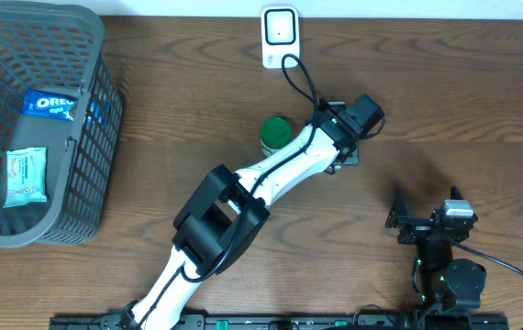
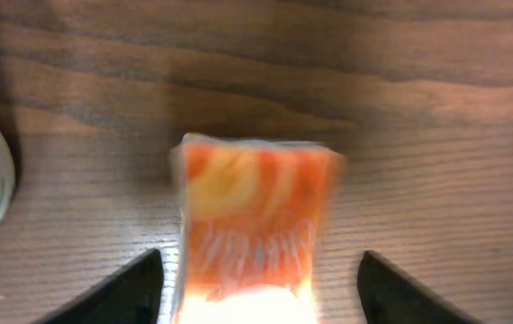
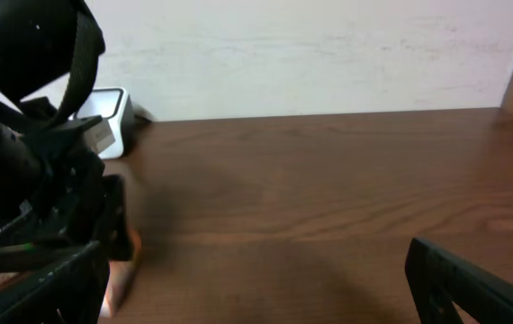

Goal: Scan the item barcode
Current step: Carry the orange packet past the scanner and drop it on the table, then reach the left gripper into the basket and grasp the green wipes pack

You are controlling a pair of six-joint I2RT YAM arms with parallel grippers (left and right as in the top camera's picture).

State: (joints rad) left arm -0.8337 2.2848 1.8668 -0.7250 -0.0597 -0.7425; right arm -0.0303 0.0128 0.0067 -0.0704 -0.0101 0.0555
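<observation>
- The left pincer (image 2: pixel 261 259) points down at the table with its fingers spread. A thin strip of wood shows on each side between them and the orange packet (image 2: pixel 256 225), so it is released and grips nothing.
- The packet lies between those fingers, right of the green can (image 1: pixel 276 135) and in front of the white scanner (image 1: pixel 280 37). This looks like a set-down spot near the reader, though I cannot tell whether the scan is done.
- The right pincer (image 3: pixel 265 301) is held raised near the front edge of the table (image 3: pixel 346 207), well away from the packet. It is fully spread and empty, probably parked to leave the other arm room.
- The basket (image 1: pixel 105 110) at the far left holds a blue biscuit pack and a pale packet, well apart from the work.
- The packet is orange with paler yellow and white streaks, and looks soft-sided with a pinched top edge. It is blurred, glare washes out its near end, and no barcode shows on the upward face.
- The code may be underneath or at an end, so the packet would likely need turning.
</observation>
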